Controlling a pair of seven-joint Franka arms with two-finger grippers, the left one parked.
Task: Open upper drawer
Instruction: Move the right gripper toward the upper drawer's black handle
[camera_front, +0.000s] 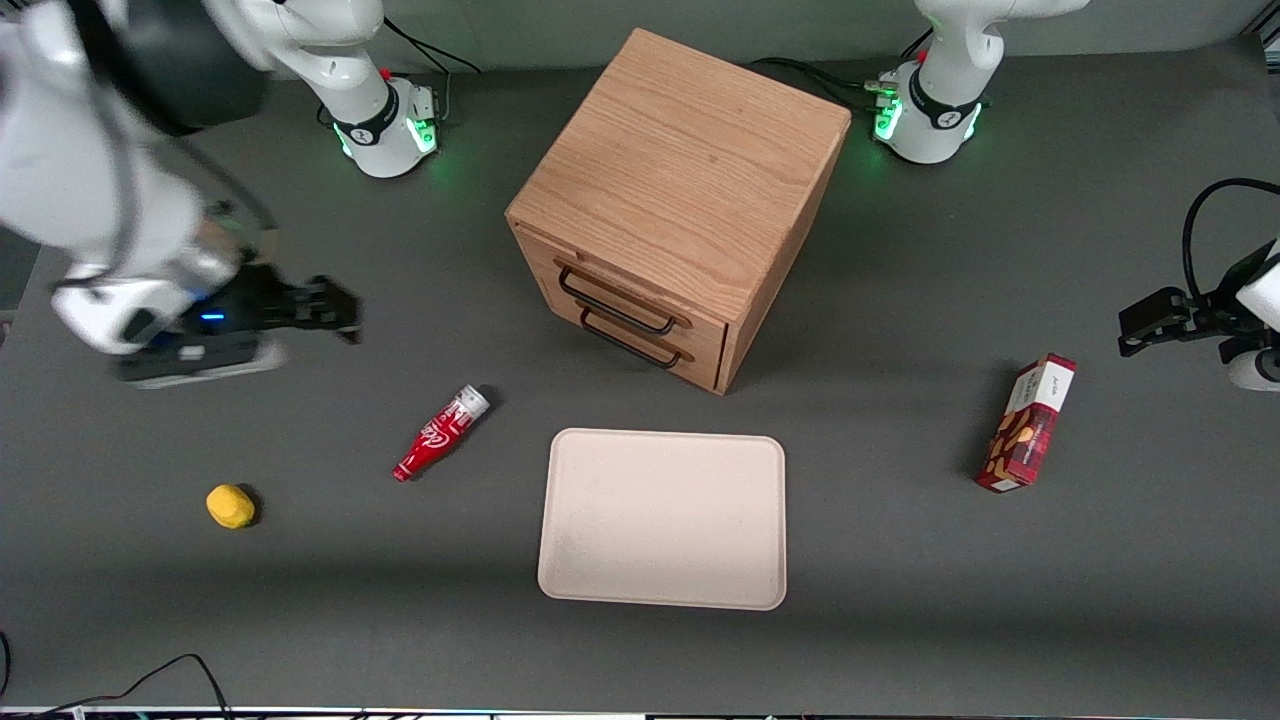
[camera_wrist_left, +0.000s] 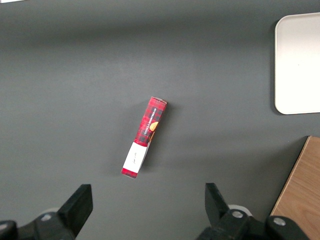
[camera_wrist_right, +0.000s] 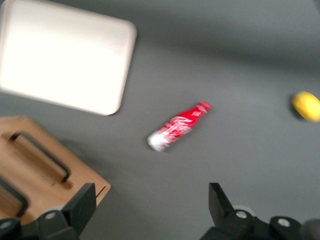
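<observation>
Gripper (camera_front: 335, 310) hangs above bare table at the working arm's end, fingers spread wide with nothing between them; the right wrist view shows the two fingertips (camera_wrist_right: 85, 200) well apart. Yellow ball (camera_front: 230, 505) lies nearer the front camera than the gripper, alone, near that end's table edge. Red bottle (camera_front: 440, 433) lies on its side, between the gripper and the tray, touching neither. Open grey table (camera_front: 400, 250) separates gripper from cabinet.

Cabinet (camera_front: 680, 170) stands mid-table, turned at an angle, drawer fronts facing the front camera and the working arm's side. Upper drawer (camera_front: 630, 290) is shut, face flush with the cabinet, black handle (camera_front: 612, 303) just above the lower drawer's handle (camera_front: 628, 340). Lower drawer (camera_front: 650, 345) is shut too.

Tray (camera_front: 662, 518), pale with rounded corners, lies flat, nearer the front camera than the cabinet, a gap of bare table between them.

Red snack box (camera_front: 1027, 423) lies toward the parked arm's end, well apart from the tray.
</observation>
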